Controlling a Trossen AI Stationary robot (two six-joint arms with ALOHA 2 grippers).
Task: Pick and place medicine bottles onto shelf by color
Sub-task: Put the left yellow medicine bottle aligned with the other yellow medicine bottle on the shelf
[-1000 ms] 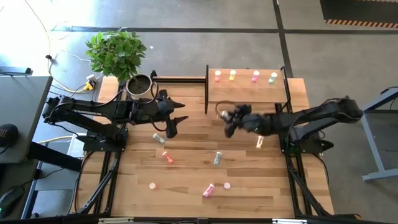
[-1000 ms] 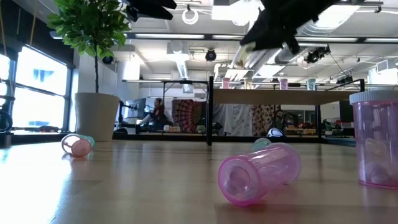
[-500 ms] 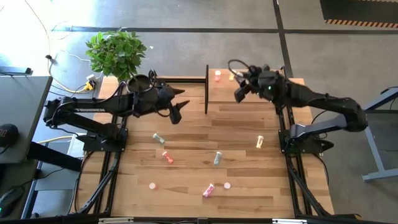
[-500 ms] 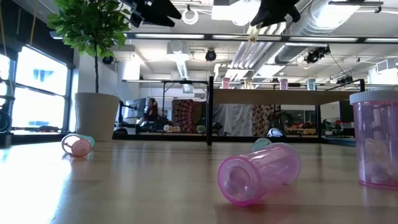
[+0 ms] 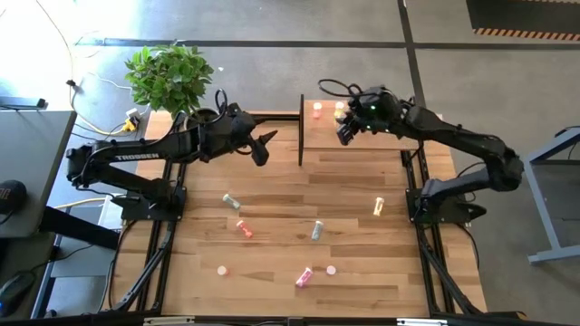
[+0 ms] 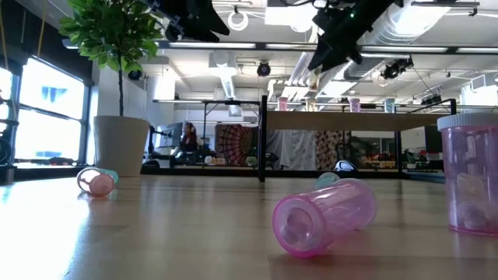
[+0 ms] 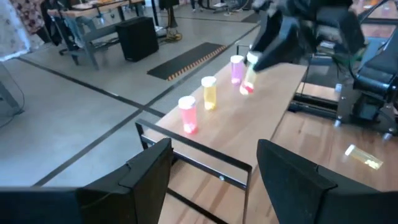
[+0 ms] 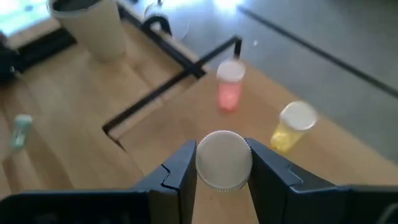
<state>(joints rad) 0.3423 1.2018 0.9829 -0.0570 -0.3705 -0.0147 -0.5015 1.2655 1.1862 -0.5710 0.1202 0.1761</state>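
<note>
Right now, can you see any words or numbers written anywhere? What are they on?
"TROSSEN", in white letters along the left arm, seen from above; small but just readable.
The bottles on the shelf show no labels that can be read.
Nothing else carries readable text.

The right wrist view does not show the held bottle (image 8: 224, 160) below the cap. The upright pink bottle (image 6: 471, 173) is cut by the low view's edge.

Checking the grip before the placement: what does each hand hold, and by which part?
The right hand grips a white-capped medicine bottle by its cap, over the shelf. The left hand is open, empty.
</note>
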